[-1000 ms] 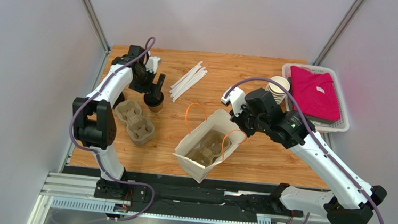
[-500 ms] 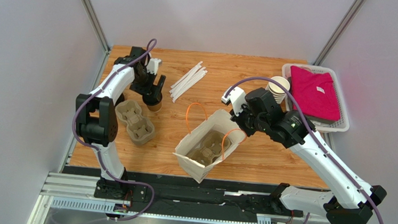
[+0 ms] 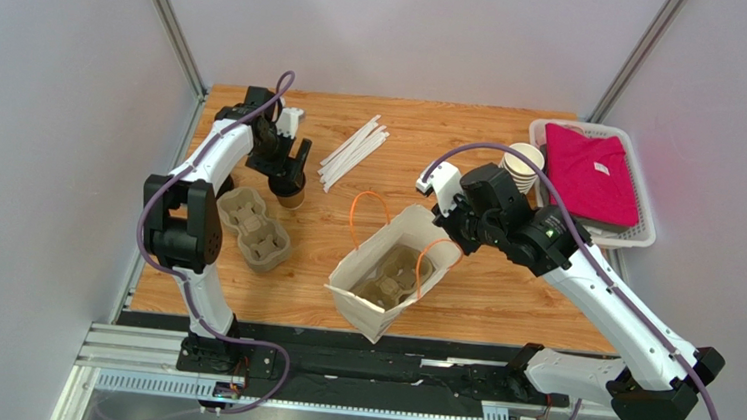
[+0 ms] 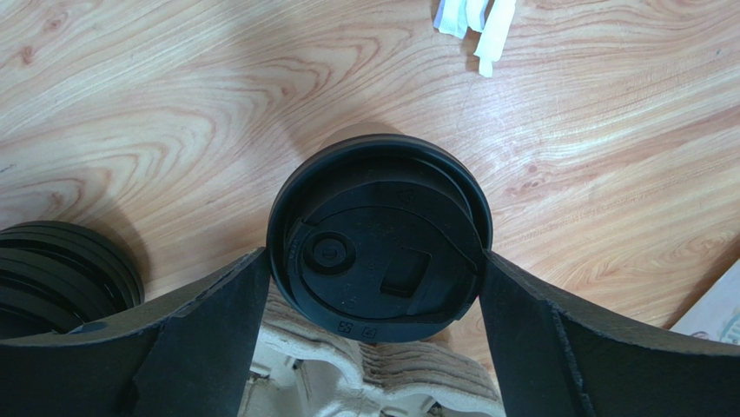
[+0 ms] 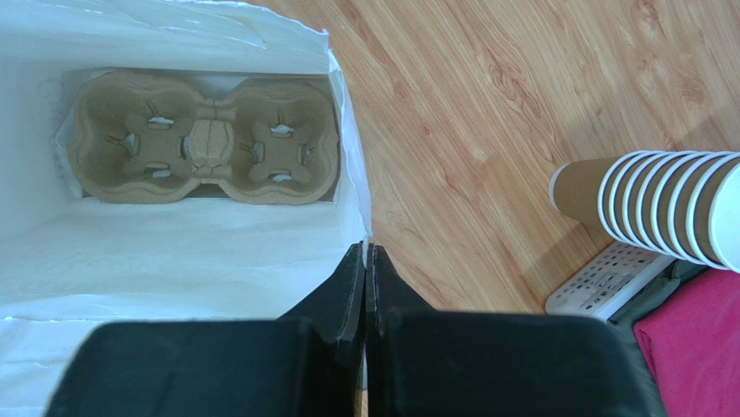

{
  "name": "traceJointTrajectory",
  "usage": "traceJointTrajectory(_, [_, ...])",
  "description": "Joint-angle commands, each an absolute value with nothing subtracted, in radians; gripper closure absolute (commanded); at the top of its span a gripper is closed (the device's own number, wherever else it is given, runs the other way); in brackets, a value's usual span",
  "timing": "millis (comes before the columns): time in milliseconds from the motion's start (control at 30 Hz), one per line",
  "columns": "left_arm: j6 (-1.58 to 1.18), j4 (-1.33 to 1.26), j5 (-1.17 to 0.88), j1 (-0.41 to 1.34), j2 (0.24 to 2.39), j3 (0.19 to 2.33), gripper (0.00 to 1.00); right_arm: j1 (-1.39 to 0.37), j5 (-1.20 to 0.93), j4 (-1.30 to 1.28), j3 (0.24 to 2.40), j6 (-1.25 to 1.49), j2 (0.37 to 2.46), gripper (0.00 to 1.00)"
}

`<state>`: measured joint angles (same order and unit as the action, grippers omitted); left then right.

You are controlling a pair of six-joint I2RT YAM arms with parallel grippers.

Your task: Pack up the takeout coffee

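Wooden table first: nearest, the right gripper is pinched shut on the paper bag rim, propping its mouth open. Farther left, the left gripper stands wide astride the takeout coffee. It should close squarely and gently, without crushing the cup.

Bright, even light from above; I see all three views sharp.
Soft, faint shadows lie on the table just beside the black lid; the white inside of the paper bag looks nearly washed out.
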<state>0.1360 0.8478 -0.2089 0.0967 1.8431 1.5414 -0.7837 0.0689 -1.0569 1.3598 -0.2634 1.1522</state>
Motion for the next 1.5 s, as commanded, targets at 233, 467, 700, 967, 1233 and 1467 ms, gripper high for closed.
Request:
traceJointTrajectory(233, [0.164, 0.839, -0.222, 0.1, 1.842, 1.58, 0.15, -0.776, 0.058, -1.025, 1.384, -0.282, 1.15, 1.0])
traceJointTrajectory(467, [0.156, 0.831, -0.235, 0.1, 1.864, 1.549, 0.07, -0.776, 0.055, -1.022, 1.388, -0.288, 1.146, 1.0])
traceJointTrajectory(700, [0.149, 0.827, -0.235, 0.1, 1.861, 1.548, 0.09, -0.773, 0.054, -1.026, 1.385, -0.296, 1.141, 1.0])
traceJointTrajectory(967, [0.152, 0.845, -0.256, 0.1, 1.821, 1.568, 0.3, -0.769, 0.06, -1.016, 1.378, -0.29, 1.134, 1.0])
traceJointTrajectory(1233, [0.23, 0.949, -0.262, 0.109, 1.681, 1.634, 0.59, -0.769, 0.094, -0.966, 1.358, -0.264, 1.131, 1.0])
traceJointTrajectory(1467, [0.325, 1.115, -0.347, 0.165, 1.531, 1.817, 0.67, -0.767, 0.112, -0.95, 1.358, -0.244, 1.131, 1.0])
